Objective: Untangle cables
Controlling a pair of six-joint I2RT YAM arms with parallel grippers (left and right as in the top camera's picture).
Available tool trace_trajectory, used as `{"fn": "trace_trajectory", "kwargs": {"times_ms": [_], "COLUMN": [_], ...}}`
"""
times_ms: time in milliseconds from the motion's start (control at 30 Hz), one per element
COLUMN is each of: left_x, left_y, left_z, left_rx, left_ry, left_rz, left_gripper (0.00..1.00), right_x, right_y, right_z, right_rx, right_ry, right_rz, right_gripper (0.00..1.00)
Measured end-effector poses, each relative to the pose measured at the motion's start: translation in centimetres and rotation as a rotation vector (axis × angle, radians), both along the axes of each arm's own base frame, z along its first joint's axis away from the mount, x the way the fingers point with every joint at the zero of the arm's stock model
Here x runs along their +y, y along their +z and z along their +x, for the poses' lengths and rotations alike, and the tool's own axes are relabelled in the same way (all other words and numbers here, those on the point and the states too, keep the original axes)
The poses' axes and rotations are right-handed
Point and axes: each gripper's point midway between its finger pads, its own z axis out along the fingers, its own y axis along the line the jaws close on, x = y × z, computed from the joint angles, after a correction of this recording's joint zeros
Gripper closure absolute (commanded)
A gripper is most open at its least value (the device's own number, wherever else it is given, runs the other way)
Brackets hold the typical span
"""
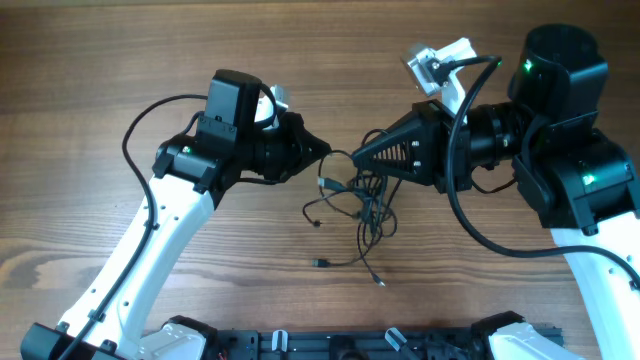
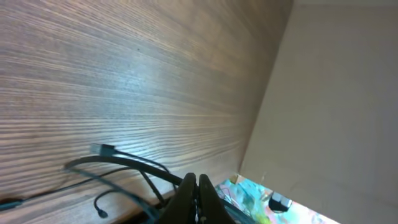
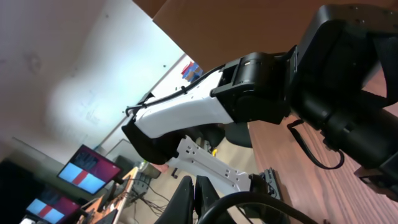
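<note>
The cables [image 1: 355, 205] hang between left pincer [image 1: 325, 152] and right pincer [image 1: 358, 158] (tips close together).

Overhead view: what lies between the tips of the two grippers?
Seen overhead, a strand of the cables spans the gap between left gripper and right gripper; the tangle lies nearer the robot.

Your left end effector [image 1: 322, 150] is closed, its fingers [image 2: 186, 191] pressed together into a narrow point with no gap. It aims down and toward your right end effector [image 1: 358, 158], which is also closed and points back at it. The two tips are near each other but apart. Behind the right tip, its wrist lies roughly level. Your left arm [image 1: 150, 250] and right arm [image 1: 600, 285] each bend in from the outer sides.
</note>
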Motion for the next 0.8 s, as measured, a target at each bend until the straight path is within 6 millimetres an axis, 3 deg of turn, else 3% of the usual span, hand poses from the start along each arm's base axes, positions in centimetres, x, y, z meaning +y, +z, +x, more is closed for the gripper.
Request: {"fn": "trace_trajectory", "kwargs": {"times_ms": [167,500,800], "left_x": [0.1,0.3,-0.2], "left_y": [-0.1,1.6,1.7], "left_z": [0.1,-0.2,-0.7], "left_rx": [-0.002,0.076,0.168], "left_ry": [0.009,-0.008,0.027], "left_rz": [0.006,-0.136,-0.171], "left_gripper": [0.45,0.44,0.41], "right_x": [0.0,0.0,0.0], "right_y": [0.0,0.0,0.0], "right_z": [0.0,0.0,0.0], "right_rx": [-0.004,-0.008,-0.007], "right_ry": [0.000,0.000,0.001], "right_rz": [0.001,0.001,0.001], "right_gripper": [0.96,0.95,0.96]}}
